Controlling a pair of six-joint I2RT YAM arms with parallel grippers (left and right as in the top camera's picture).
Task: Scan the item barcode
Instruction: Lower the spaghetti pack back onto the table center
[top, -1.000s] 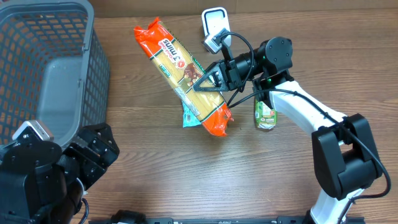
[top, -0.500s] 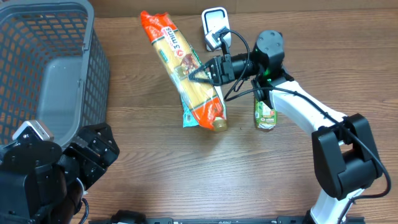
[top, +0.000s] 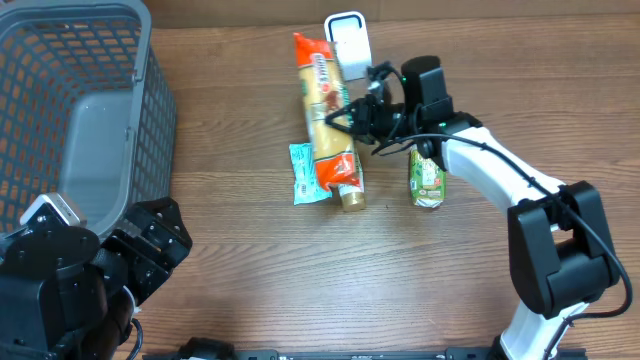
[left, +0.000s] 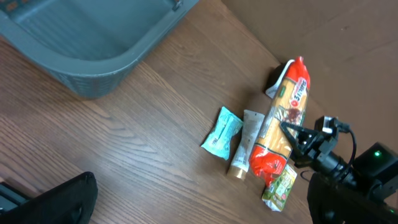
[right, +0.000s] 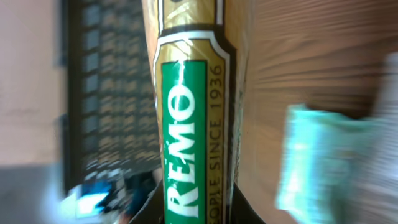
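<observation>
Wood table (top: 250, 260), pasta pack (top: 318, 75) in right end effector (top: 347, 113)

Spaghetti packet (right: 193, 112): my right wrist view cuts it off top and bottom.
Teal pouch (right: 317, 162): just a blur there; I can't read it.
Tube (top: 351, 197): overhead, its upper part sits under the packet.
Basket (top: 160, 110): cropped at the overhead's left edge.

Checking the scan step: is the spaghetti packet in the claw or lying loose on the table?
Held: the right claw is shut on the spaghetti packet near its middle.
</observation>
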